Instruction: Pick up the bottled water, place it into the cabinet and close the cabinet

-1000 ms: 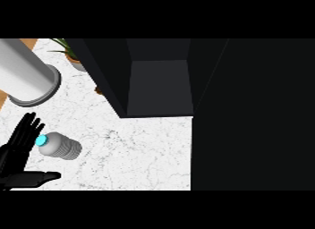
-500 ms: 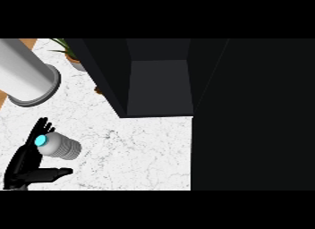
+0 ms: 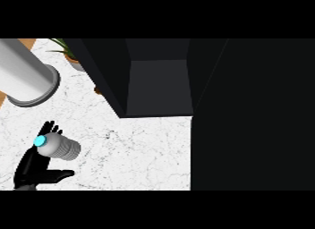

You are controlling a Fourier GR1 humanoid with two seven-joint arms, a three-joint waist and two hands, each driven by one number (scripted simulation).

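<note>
1. A white marble counter top with fine grey veining [image 3: 127, 147] fills the lower left of the frame.
2. A dark open cabinet box [image 3: 157, 76] stands on it at upper centre.
3. A small potted green plant [image 3: 71, 53] sits at the top, left of the cabinet.

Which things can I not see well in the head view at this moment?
- Right hand: not in view.
- Left hand: its forearm is cut off at the lower edge; the bottled water hides part of its fingers.
- Cabinet: the dark interior hides any shelf, and the large dark panel at the right covers the counter there.
- Potted plant: cut off at the top edge.
</note>
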